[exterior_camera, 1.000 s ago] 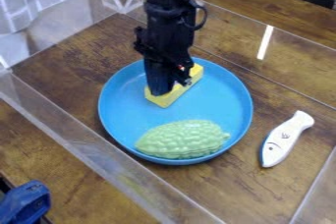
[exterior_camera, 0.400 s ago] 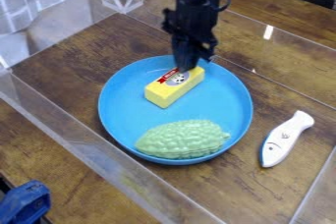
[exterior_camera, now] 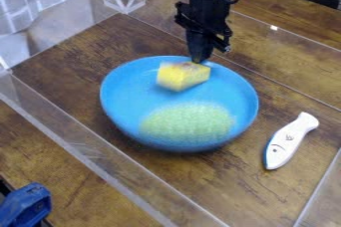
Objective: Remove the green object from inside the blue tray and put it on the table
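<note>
Inside the blue tray (exterior_camera: 123, 84), the green object (exterior_camera: 186, 123) sits at the near rim, looking blurred. The gripper (exterior_camera: 202, 58), fingers pressed together and seemingly empty, hangs over the far rim by the yellow block (exterior_camera: 182, 75). I'd spread it first, then straddle the gourd's narrow width.

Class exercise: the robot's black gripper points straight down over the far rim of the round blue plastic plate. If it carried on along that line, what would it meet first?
Most likely the far end of the yellow rectangular block, right under the shut black gripper. They may already touch; blur and depth leave that unclear. The round blue plastic plate lies beneath.
</note>
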`<state>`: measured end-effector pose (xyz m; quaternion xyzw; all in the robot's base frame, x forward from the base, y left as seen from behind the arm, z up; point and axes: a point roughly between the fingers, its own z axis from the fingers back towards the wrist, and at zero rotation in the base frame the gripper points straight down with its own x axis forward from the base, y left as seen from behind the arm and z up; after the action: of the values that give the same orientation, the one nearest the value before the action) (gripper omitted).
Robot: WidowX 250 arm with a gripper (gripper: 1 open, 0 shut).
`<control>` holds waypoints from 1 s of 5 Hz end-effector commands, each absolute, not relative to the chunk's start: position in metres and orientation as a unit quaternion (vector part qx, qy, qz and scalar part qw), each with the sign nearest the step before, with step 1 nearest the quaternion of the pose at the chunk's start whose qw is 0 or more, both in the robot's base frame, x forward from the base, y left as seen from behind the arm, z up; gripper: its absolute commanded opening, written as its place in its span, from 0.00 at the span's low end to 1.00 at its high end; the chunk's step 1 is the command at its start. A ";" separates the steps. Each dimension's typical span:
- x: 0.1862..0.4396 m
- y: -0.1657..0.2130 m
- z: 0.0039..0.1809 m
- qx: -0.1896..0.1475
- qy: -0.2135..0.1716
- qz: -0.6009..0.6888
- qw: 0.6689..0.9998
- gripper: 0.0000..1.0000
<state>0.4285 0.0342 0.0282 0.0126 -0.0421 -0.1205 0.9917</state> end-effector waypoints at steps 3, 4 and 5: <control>0.440 0.080 0.013 0.005 -0.013 -0.156 0.988 0.00; 0.437 0.082 0.013 0.003 -0.005 -0.154 0.988 0.00; 0.437 0.064 0.012 -0.002 0.002 -0.170 0.985 1.00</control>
<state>0.4409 0.0624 0.0190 -0.0002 -0.0089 -0.1677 0.9858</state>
